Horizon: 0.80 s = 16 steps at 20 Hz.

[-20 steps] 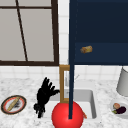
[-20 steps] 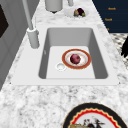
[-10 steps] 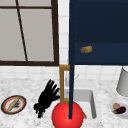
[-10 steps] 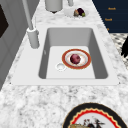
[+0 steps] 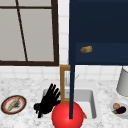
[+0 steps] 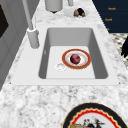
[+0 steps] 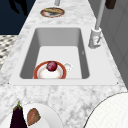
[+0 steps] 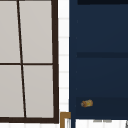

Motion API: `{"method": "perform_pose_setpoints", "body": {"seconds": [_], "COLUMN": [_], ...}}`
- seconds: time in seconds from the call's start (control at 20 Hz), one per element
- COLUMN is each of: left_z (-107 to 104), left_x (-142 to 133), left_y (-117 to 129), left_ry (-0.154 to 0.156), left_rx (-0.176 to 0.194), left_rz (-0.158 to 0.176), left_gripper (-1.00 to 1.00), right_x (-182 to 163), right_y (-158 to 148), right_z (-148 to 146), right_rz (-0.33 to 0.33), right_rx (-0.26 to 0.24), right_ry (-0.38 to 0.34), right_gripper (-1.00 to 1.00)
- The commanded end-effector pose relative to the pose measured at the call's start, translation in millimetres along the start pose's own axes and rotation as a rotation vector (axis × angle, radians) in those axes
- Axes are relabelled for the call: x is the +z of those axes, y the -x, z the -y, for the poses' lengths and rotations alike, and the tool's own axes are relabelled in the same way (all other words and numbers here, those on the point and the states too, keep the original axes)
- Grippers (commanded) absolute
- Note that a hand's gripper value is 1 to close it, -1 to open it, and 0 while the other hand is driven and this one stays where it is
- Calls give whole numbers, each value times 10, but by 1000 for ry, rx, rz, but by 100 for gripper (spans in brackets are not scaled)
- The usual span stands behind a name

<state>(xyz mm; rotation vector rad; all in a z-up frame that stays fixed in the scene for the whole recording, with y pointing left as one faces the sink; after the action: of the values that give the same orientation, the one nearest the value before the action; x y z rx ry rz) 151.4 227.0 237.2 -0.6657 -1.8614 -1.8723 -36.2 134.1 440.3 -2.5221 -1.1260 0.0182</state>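
The black robot hand (image 5: 47, 102) stood at the lower left of the front view, partly behind a big red ball (image 5: 67, 115) cut off by the bottom edge. In the left side view, a black sliver (image 6: 124, 47) broke off at the right edge.

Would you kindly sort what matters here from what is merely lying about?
In hand: left hand, open, over the sink's front edge; nearest it, the red-rimmed plate holding a dark red fruit.
Lying about: tap, vegetable plate, patterned plate, grey pot.

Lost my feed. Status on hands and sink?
Left hand open, hovering at sink's front-left edge. Red fruit on plate in sink. Nothing between.
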Motion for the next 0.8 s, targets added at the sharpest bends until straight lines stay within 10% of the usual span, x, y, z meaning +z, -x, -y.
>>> {"method": "perform_pose_setpoints", "body": {"seconds": [0.0,0.75], "left_z": [0,0], "left_x": [0,0], "left_y": [0,0], "left_ry": [0,0], "left_rx": [0,0], "left_rz": [0,0], "left_gripper": [0,0], "right_x": [122,747], "right_y": [33,21], "right_z": [-84,-393], "right_rz": [50,92], "right_rx": [-92,-61], "right_ry": [-30,-206], "right_gripper": [-100,-100]}}
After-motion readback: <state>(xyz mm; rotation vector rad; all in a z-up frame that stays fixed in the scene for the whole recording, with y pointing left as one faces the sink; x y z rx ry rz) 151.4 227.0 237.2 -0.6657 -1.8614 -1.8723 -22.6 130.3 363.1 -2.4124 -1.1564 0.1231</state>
